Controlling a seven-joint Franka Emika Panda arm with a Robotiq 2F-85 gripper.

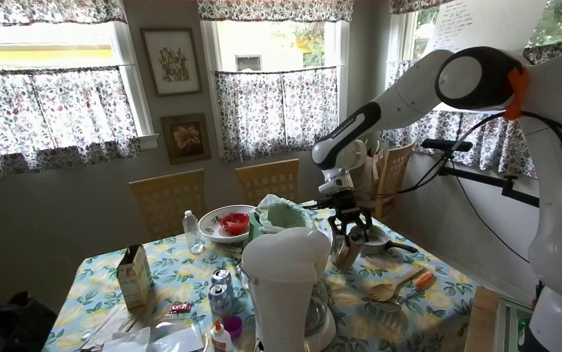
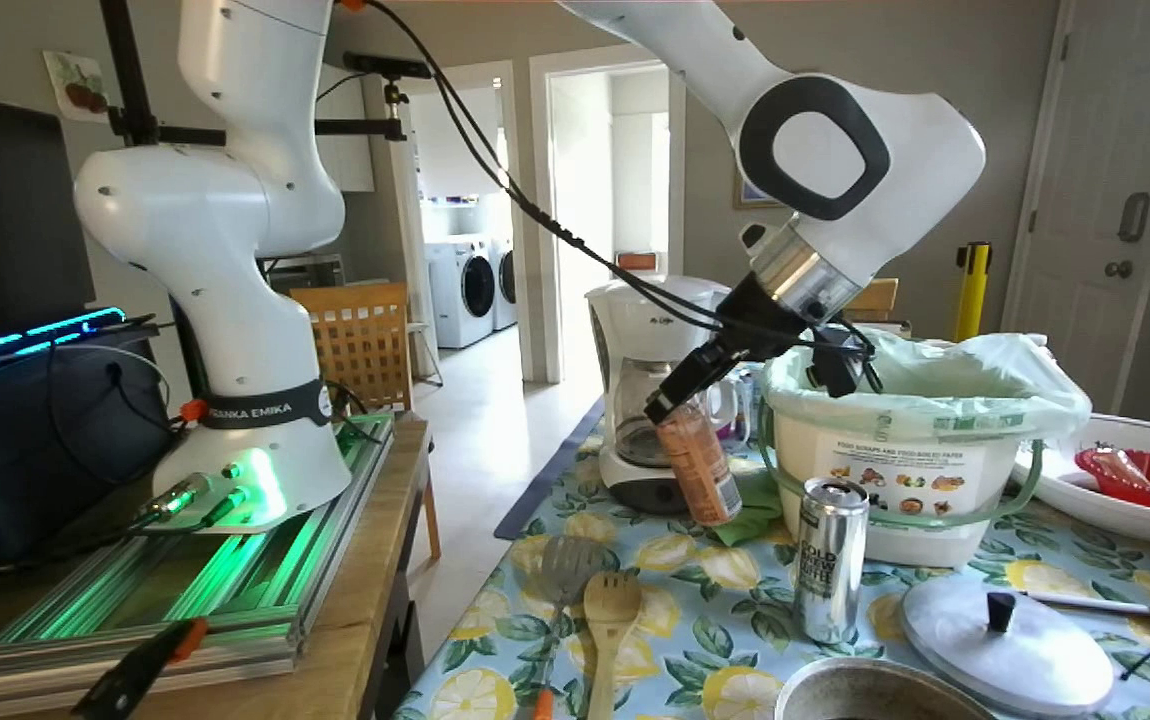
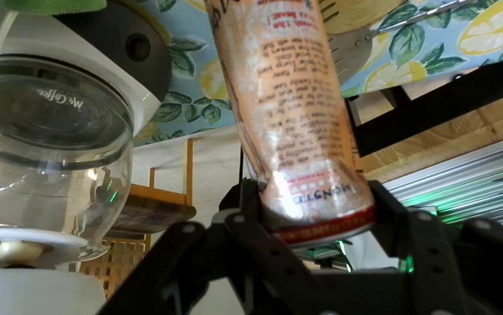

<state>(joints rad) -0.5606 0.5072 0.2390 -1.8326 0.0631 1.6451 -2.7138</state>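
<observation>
My gripper (image 3: 315, 192) is shut on a peach-coloured drink can (image 3: 295, 109), with a finger pressed to each side near its red-rimmed end. The can's wall looks dented beside the left finger. In an exterior view the can (image 2: 700, 470) hangs tilted from the gripper (image 2: 663, 405), its far end low over the tablecloth. That end does not touch the cloth. A silver cold brew can (image 2: 830, 565) stands upright close by. Beside the held can is a white coffee maker (image 2: 650, 320) with a glass carafe (image 3: 54, 131).
A food-scraps bin (image 2: 895, 480) with a green liner stands near the wrist. Around lie a slotted spatula (image 2: 570, 570), a wooden fork (image 2: 613, 605), a pot lid (image 2: 1005, 650) and a pot (image 2: 875, 690). Several cans, a plastic bottle (image 1: 193, 232) and a carton (image 1: 134, 278) occupy the table's other side.
</observation>
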